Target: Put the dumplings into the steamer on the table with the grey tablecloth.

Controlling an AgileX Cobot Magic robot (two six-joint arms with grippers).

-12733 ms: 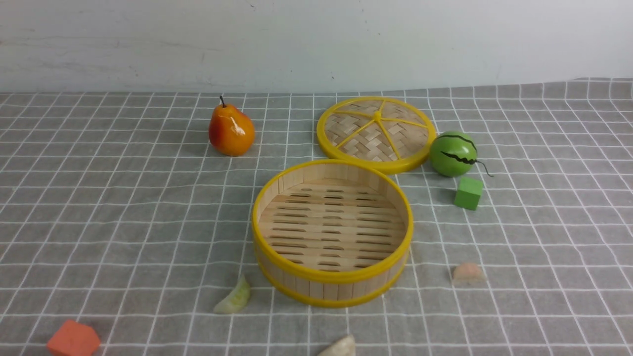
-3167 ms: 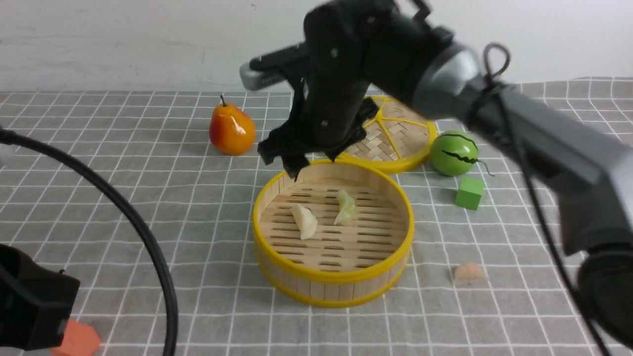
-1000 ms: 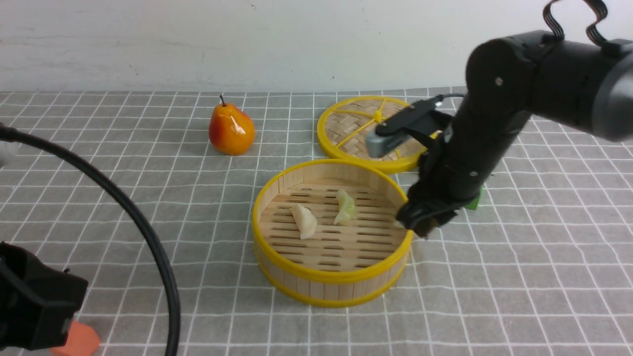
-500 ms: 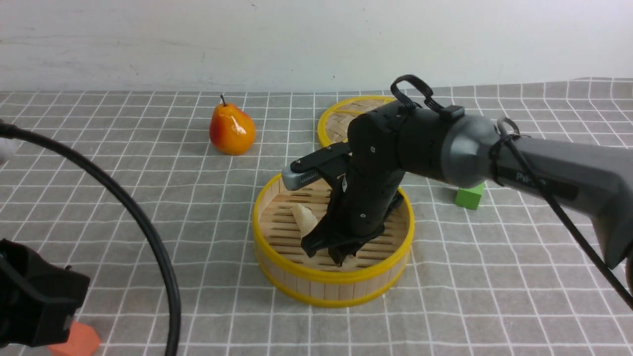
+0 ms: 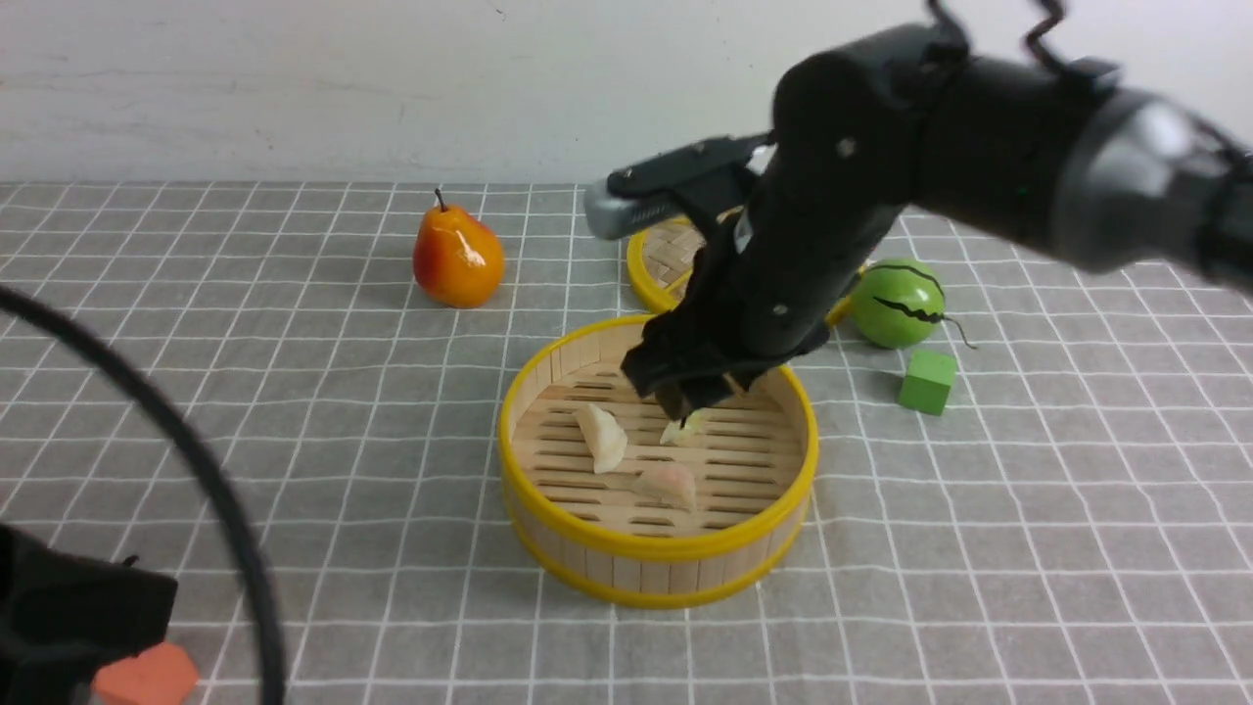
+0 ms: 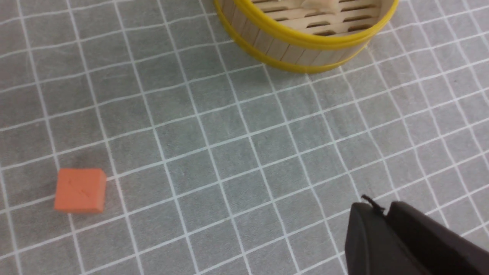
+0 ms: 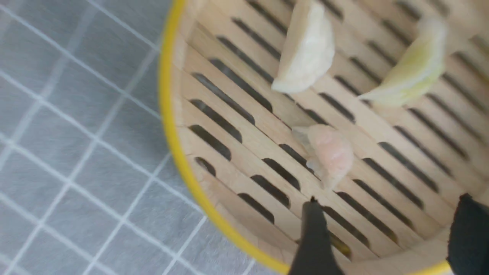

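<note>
The table (image 5: 1077,548) is covered by the grey tablecloth (image 5: 294,392), ruled with a grid of thin white lines. The right arm (image 5: 979,88) is stretched in from the right above the middle of the cloth. The right gripper (image 5: 693,397) is held just above the far part of the steamer (image 5: 656,553). In the right wrist view its jaws are seen spread apart with nothing between them.

The steamer is set upright near the middle of the table, its slatted floor exposed. Behind it the woven, yellow-rimmed lid (image 5: 658,262) lies flat, largely hidden by the arm. A toy watermelon (image 5: 896,304) is placed just right of the lid, and a pear (image 5: 457,258) is stood well to the steamer's far left. The left gripper (image 6: 384,214) is caught only at the edge of the left wrist view, high over bare cloth. Its fingers appear to be pressed together on nothing, though little of them is shown.

A green cube (image 5: 926,381) is set just in front of the watermelon. An orange block (image 6: 80,190) lies near the table's near left corner, well apart from the steamer.

All three dumplings are found on the steamer floor. The white dumpling (image 5: 602,438) is left of centre, and the pink dumpling (image 5: 669,483) lies just in front of it. The green dumpling (image 7: 412,72) is directly under the right gripper and partly hidden in the front view.
</note>
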